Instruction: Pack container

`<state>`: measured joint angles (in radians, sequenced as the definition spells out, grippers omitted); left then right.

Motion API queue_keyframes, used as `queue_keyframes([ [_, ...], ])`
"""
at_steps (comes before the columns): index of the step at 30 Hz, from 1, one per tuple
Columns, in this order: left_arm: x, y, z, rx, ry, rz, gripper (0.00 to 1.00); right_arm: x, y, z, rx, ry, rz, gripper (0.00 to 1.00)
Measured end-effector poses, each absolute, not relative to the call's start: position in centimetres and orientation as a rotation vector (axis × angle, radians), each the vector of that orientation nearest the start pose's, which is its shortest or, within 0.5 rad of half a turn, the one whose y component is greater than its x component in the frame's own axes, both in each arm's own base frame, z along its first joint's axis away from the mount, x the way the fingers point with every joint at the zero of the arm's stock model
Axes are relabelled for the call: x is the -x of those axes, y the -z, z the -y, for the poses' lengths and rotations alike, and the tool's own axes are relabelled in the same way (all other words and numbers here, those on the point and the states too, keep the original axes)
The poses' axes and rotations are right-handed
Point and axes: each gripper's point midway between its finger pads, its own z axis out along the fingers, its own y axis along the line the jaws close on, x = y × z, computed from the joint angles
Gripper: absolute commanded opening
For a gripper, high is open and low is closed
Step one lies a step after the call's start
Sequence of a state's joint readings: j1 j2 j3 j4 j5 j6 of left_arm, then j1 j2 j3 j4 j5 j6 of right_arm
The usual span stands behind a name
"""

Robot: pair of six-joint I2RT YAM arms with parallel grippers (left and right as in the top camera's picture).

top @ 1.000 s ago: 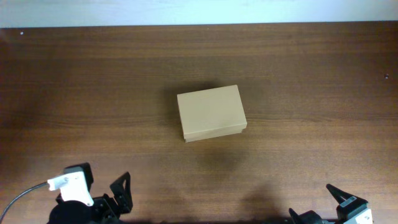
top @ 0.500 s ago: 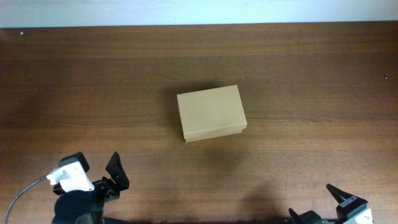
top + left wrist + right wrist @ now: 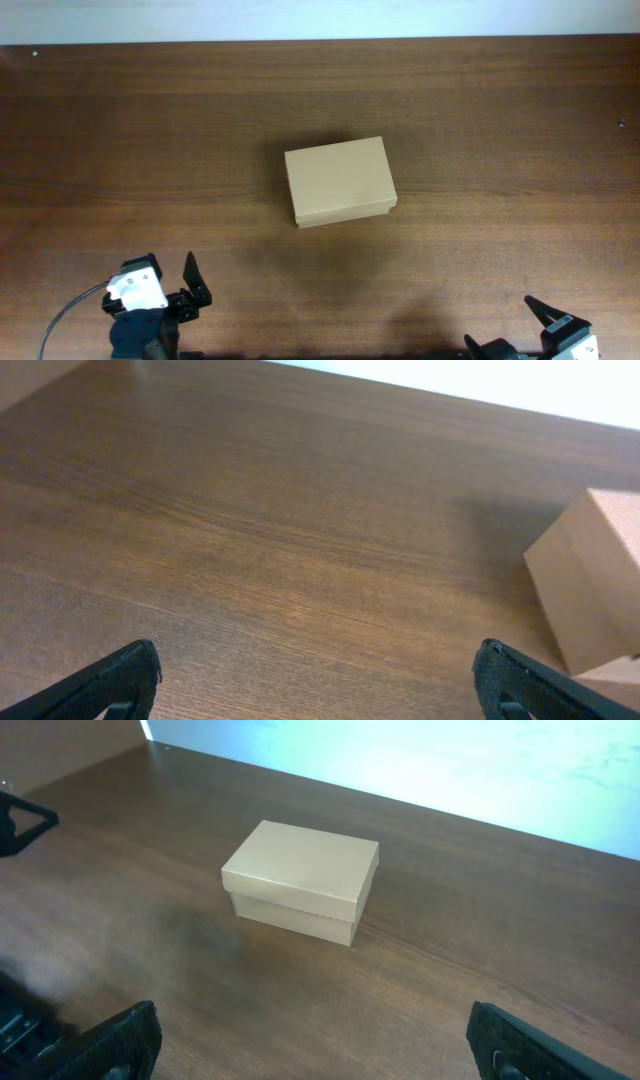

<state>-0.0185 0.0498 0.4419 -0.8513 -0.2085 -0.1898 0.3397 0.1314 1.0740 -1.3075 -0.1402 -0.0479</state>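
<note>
Fingers (image 3: 120, 682) of the left end effector (image 3: 318, 660) stand wide apart, one at each lower corner of the left wrist view, with nothing but bare tabletop (image 3: 150, 130) between them. From overhead this arm sits low at the near edge on the left side. Its white camera housing (image 3: 135, 290) is on top, with a thin cable (image 3: 70, 310) trailing off to the left, and the end effector points out across the tabletop towards the far side. The container (image 3: 340, 183) lies ahead of it and off to its right, well apart, and only a corner of the box reaches into the right edge of its wrist view.

The right end effector (image 3: 312, 1025) is also spread wide and holds nothing. Its arm sits at the near right corner and is mostly cut off by the overhead frame, so only the dark fingers and a piece of white housing show. Ahead of this end effector and a little to its left, well apart, the container rests flat on the tabletop with its lid down, turned slightly askew to the table edges.
</note>
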Motion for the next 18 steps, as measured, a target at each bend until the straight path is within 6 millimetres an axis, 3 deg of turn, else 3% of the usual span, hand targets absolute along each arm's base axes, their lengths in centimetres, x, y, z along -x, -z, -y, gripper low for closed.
queue_keyframes([
  [18, -18.0, -9.9, -3.0, 0.123, -0.182, -2.162, 0.99, -6.9, -29.4, -5.0, 0.467, -0.33, -1.889, 0.99],
])
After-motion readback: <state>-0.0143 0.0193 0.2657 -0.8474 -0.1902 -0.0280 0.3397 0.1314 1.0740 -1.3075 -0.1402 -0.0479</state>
